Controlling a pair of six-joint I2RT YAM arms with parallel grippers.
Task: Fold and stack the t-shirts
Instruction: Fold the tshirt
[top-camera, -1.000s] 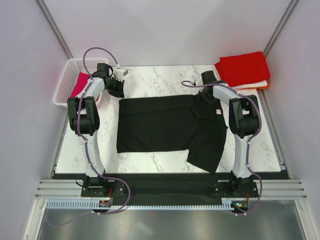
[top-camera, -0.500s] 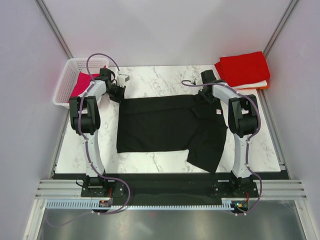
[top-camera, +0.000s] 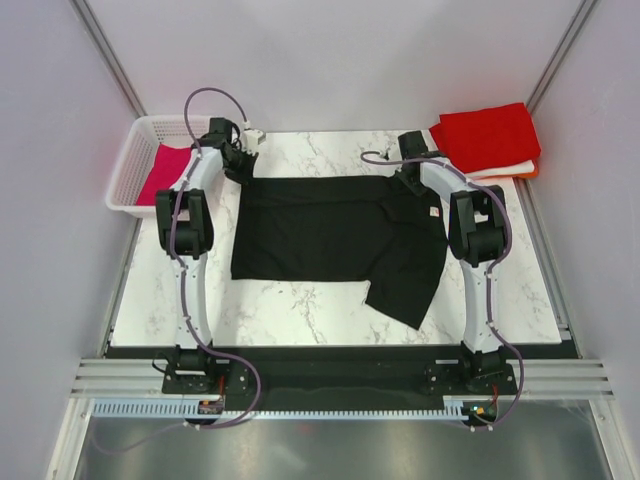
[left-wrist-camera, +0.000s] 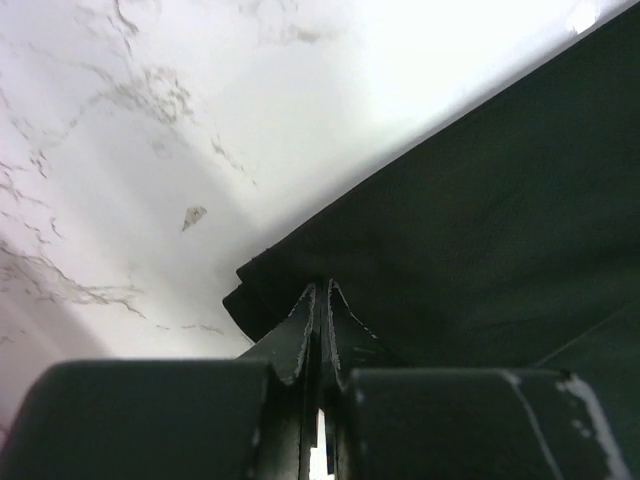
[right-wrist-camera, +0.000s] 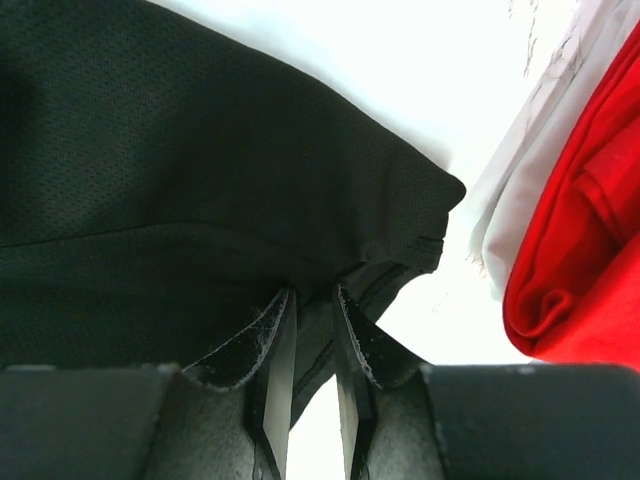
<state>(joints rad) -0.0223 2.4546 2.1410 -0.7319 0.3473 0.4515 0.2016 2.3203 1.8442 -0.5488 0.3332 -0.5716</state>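
Left gripper: I am clamping it shut on the far left corner of the black t-shirt, fingertips pressed together over the hem.
Right gripper: I am pinching the far right corner of the same shirt, with a fold of black cloth sitting in the narrow gap between the fingers.
Shirt position: it is lying spread flat across the middle of the surface, its far edge stretching straight between my two grippers and one sleeve trailing toward the near right.
Neck label: it is showing pale near the shirt's right side.
Red t-shirt: it is sitting folded at the far right corner on top of a white t-shirt, just beside my right gripper.
Magenta t-shirt: it is lying inside the basket at the far left.
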